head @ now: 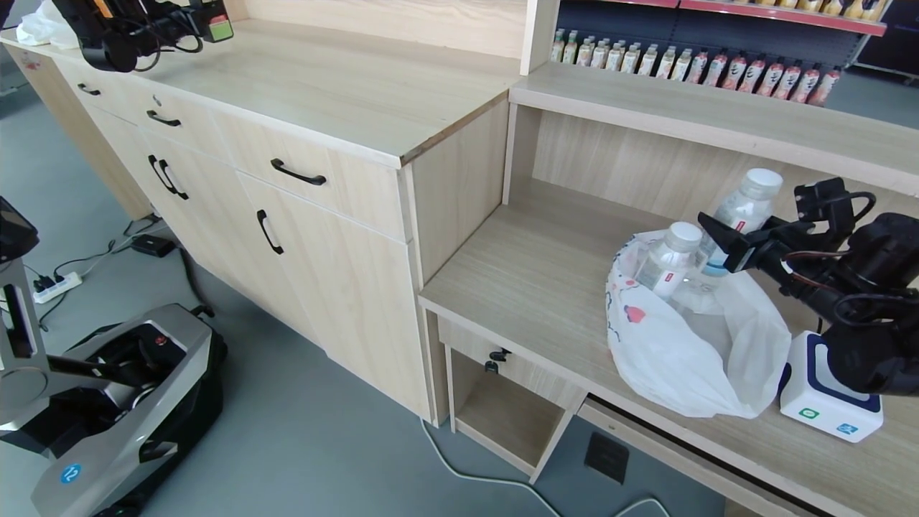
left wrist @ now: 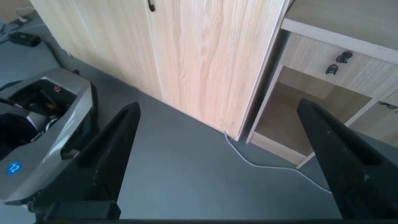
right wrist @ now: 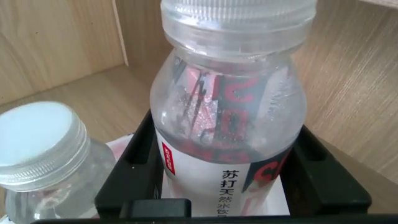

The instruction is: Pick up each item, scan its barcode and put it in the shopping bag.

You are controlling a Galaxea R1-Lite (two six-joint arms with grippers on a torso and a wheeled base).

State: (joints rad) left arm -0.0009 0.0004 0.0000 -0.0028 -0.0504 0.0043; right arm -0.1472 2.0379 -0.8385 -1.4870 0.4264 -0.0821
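Nearest, the left pincer (left wrist: 224,149) hangs spread wide over open grey floor. On the desk (head: 546,287), a white-and-blue box (head: 826,395) sits near the front edge, just beside the shopping bag (head: 682,352). One capped bottle (head: 668,262) stands inside; the right pincer (head: 721,240) pinches a second bottle (head: 743,205) at the bag's far side.

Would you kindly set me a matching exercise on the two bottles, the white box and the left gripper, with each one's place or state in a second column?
Things:
1. higher bottle
2. lower bottle
3. white box
4. left gripper

Places or states:
A. on the counter, beside the bag
B. open, above the grey floor
C. clamped in the right gripper
D. standing inside the bag

Pairs: 1-C; 2-D; 3-A; 4-B.
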